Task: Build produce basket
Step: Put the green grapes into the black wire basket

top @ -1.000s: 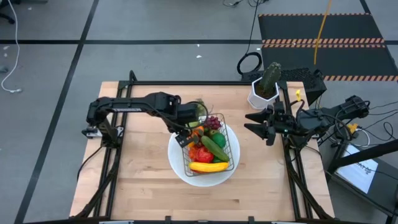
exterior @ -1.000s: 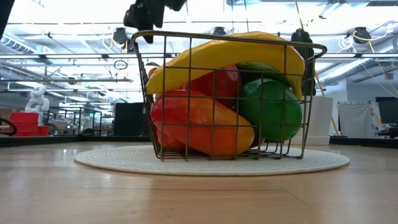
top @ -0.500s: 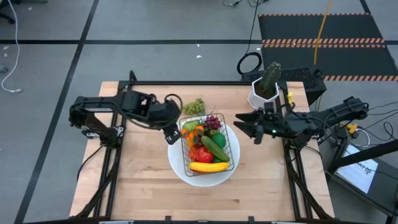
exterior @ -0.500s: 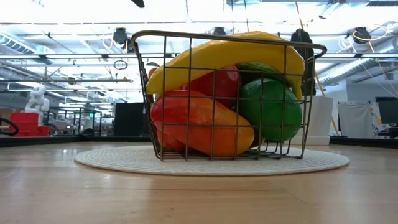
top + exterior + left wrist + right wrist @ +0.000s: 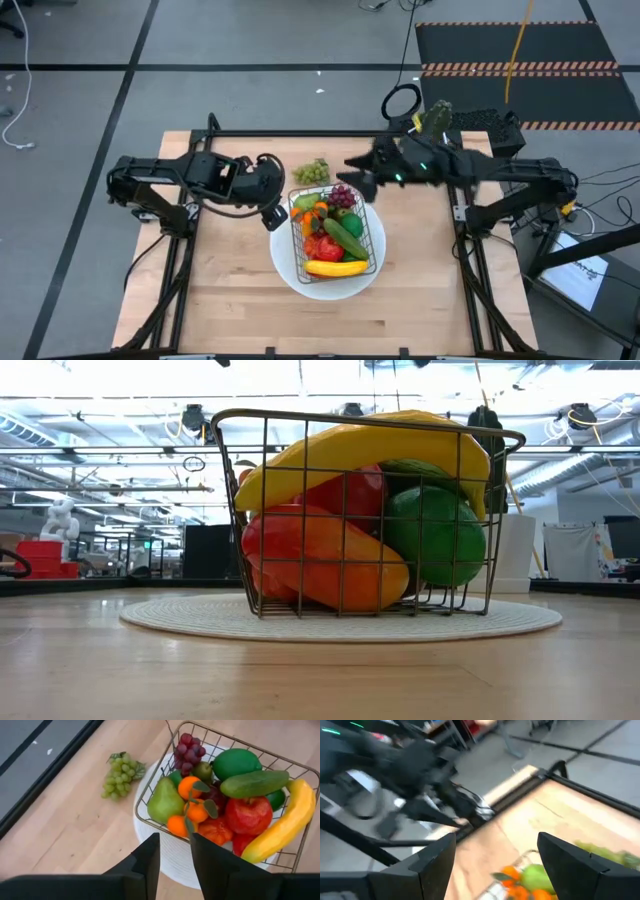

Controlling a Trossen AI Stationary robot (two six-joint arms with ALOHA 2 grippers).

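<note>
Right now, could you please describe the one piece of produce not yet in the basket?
Find the white plate holding the wire basket. Just beyond its far rim, a bunch of green grapes lies alone on the bare wood, unlike the purple grapes inside.

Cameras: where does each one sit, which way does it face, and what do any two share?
High view: above the table, slanting down; both arms, left end effector beside the basket, right end effector open past the plate.
Low view: table height, level across; basket on plate, no arm.
Left wrist view: looks past its own fingers at basket and green grapes.
Right wrist view: past its own spread fingers toward the left arm.
Shared: high and left wrist both show the green grapes.
</note>
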